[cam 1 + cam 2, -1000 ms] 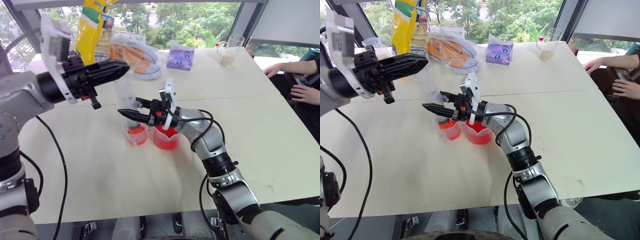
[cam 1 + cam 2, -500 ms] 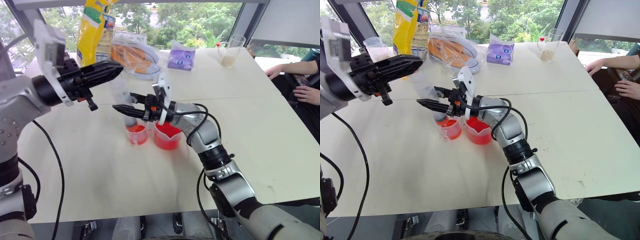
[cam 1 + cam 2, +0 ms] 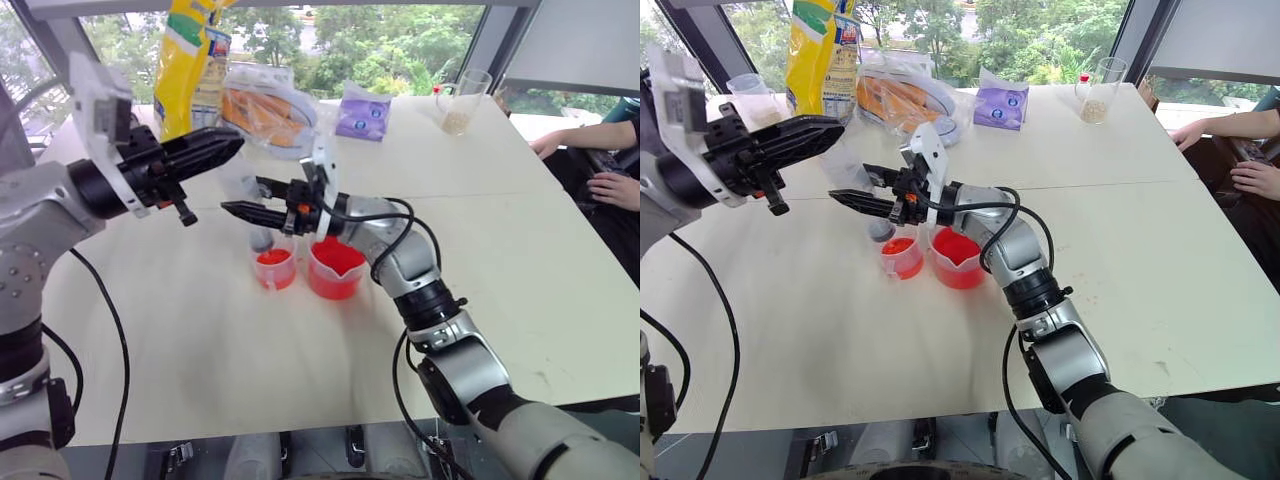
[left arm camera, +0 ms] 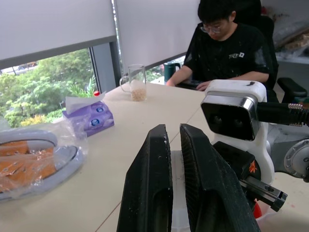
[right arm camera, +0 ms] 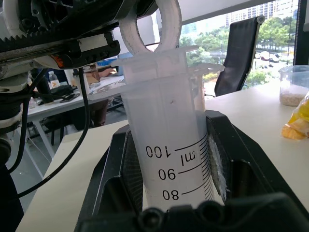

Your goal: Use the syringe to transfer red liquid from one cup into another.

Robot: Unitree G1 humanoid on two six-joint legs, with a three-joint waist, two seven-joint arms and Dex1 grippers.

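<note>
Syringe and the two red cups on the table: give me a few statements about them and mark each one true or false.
1. The right gripper is shut on the syringe barrel. True.
2. The syringe tip is dipped in the spouted cup. False: it hangs by the smaller cup, clear of the spouted one.
3. Both cups hold red liquid. True.
4. The smaller cup stands on the robot's right of the spouted cup. False: it stands on the robot's left of it.

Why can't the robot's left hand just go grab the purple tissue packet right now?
Probably it can't: the left gripper is shut on the syringe plunger, which the right gripper also holds, while the purple tissue packet lies farther back.
</note>
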